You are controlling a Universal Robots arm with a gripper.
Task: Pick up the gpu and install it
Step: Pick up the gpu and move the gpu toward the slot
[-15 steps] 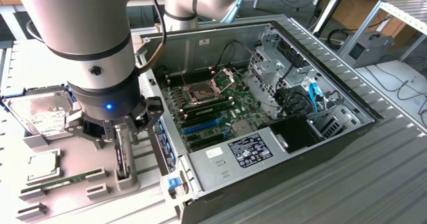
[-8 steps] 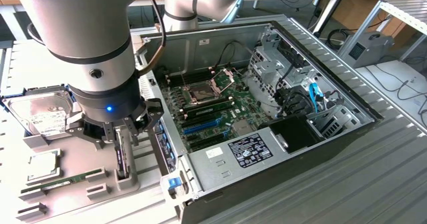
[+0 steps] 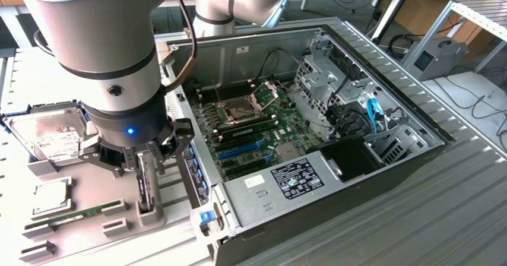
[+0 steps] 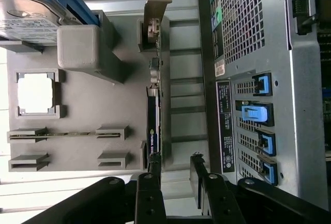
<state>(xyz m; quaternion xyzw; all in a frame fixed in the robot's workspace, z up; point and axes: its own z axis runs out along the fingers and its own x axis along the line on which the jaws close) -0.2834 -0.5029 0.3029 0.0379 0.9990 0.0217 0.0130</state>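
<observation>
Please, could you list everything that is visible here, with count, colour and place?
gpu: 1, mostly black, on edge in the holder
holder: 1, grey, at the exterior view's left
hard drive: 1, silver, in holder
processor chip: 1, silver, in holder
memory stick: 1, green, in holder
computer case: 1, grey, open, beside holder
motherboard: 1, green, inside case
arm: 1, grey
pincer: 1, black, open, close above gpu

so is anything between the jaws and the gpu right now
nothing visible is in the way: the gpu stands on edge in its slot in the grey holder, its top edge bare, with the open jaws just above it
</observation>
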